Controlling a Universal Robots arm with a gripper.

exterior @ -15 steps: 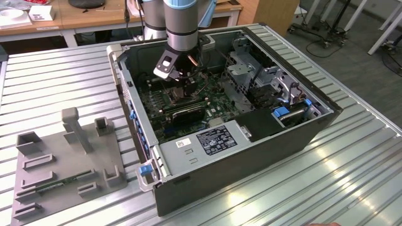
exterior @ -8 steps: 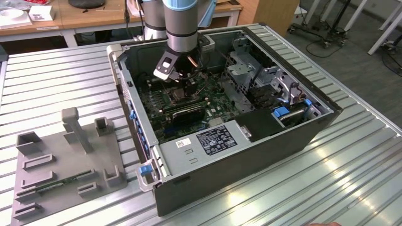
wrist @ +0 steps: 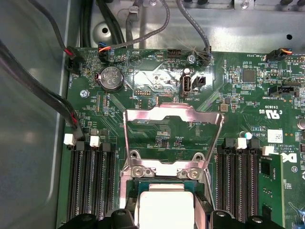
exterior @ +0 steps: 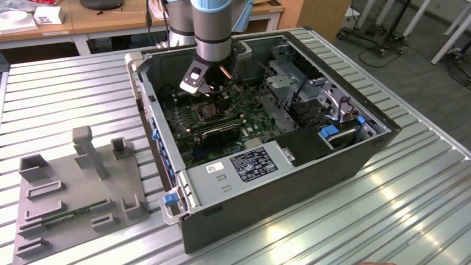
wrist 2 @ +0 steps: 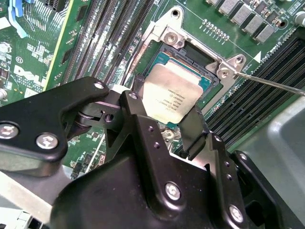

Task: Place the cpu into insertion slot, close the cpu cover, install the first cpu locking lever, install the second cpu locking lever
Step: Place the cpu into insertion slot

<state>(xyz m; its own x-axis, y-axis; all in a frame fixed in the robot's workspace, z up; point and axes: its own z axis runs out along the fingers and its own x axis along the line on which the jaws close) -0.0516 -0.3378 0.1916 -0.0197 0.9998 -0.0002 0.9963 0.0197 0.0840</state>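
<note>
Nearly seated: cpu gripped at its socket

Inside the open dark metal computer case [exterior: 309,199], upper centre of the exterior view, the black end effector [wrist 2: 163,106] is narrowed onto the small flat square cpu with a pale silver-tan metal top [wrist 2: 172,89], at the socket. Any tilt could probably bend contacts. Beyond it, the thin silvery windowed cpu cover [wrist: 143,117] stands open. Long black memory slots [wrist: 90,181] crowd both flanks.

I see a pale silver-tan cpu [wrist 2: 170,93], silvery cpu cover [wrist: 190,113], green motherboard [wrist: 228,83], black gripper [wrist 2: 164,109].
</note>
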